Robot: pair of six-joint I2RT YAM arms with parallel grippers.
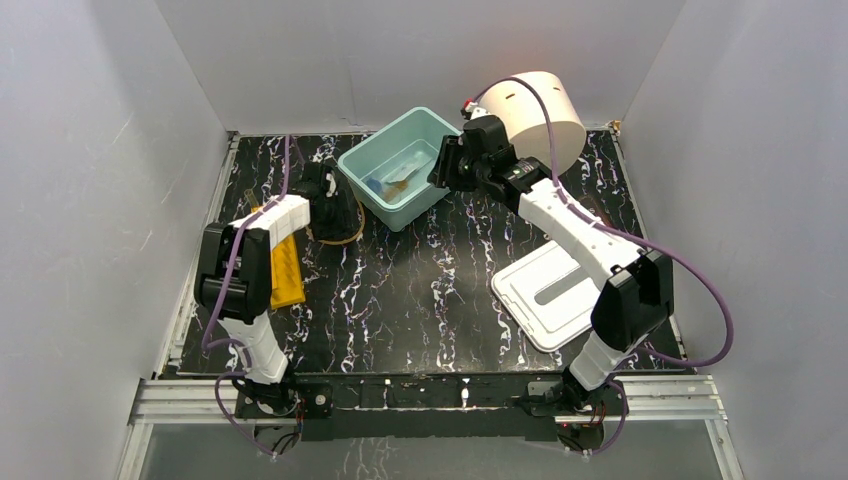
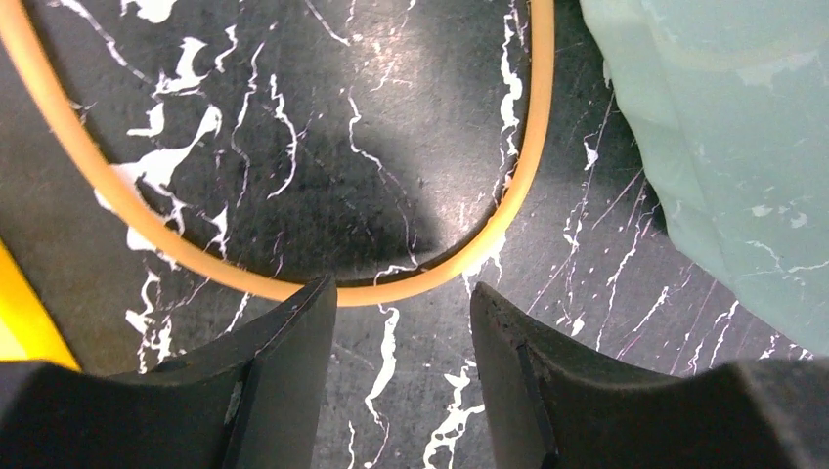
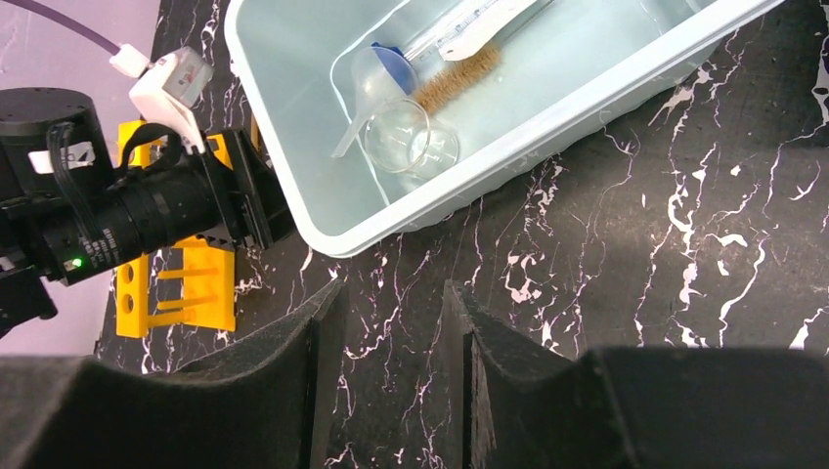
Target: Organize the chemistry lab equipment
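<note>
Left pincer [image 2: 403,293] is hovering part-open, empty, by amber rubber tubing [image 2: 523,166]; right pincer [image 3: 393,293] likewise; camera lens [image 3: 147,210] lettering is blurring illegibly.

Teal bin [image 1: 370,190] on black marbled table [image 1: 430,290], cream cylinder [image 1: 540,110] to its right, white lid [image 1: 520,285] nearer, rightward.

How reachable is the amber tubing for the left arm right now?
Probably yes: the amber tubing lies just ahead of the open left pincer, nothing between; the teal bin sits off to the side.
</note>
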